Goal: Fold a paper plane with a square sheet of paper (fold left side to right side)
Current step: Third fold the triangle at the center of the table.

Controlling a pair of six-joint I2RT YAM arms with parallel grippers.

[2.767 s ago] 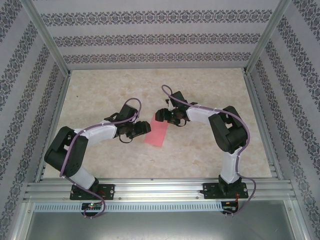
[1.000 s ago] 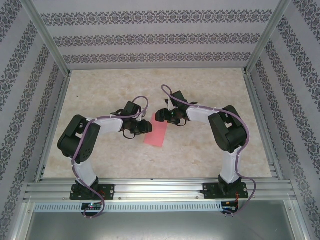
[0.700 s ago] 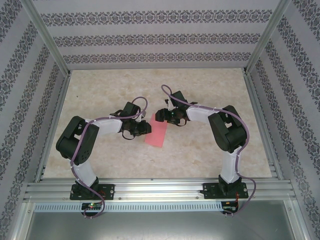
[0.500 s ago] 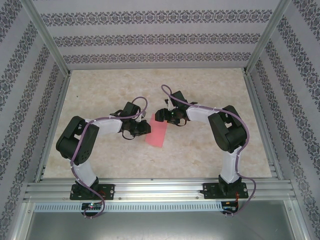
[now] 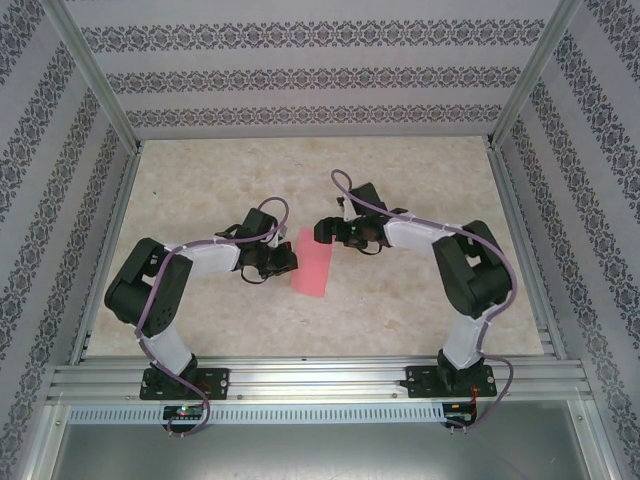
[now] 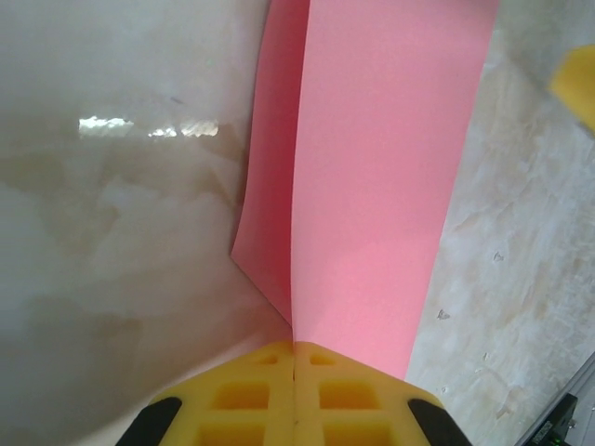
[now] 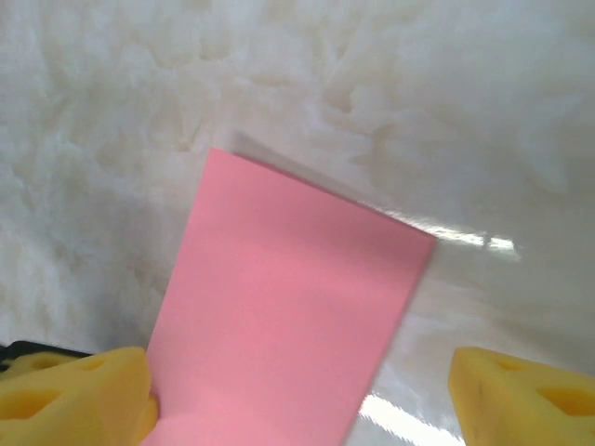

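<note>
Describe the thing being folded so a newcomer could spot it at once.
Start at the pale marbled table top and go to its middle, between the left gripper and the right gripper. There lies a thin pink-red sheet of paper, folded into a narrow rectangle, one edge pinched by the left gripper. Nothing else on the table is flat and pink.

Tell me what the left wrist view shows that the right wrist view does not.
Left wrist view: the left gripper shut on the nearest edge of the folded pink-red sheet of paper, whose two layers splay apart there. Right wrist view: the right gripper open, its yellow fingers wide apart, and the sheet's two far corners. Both: the sheet on the pale marbled tabletop.
</note>
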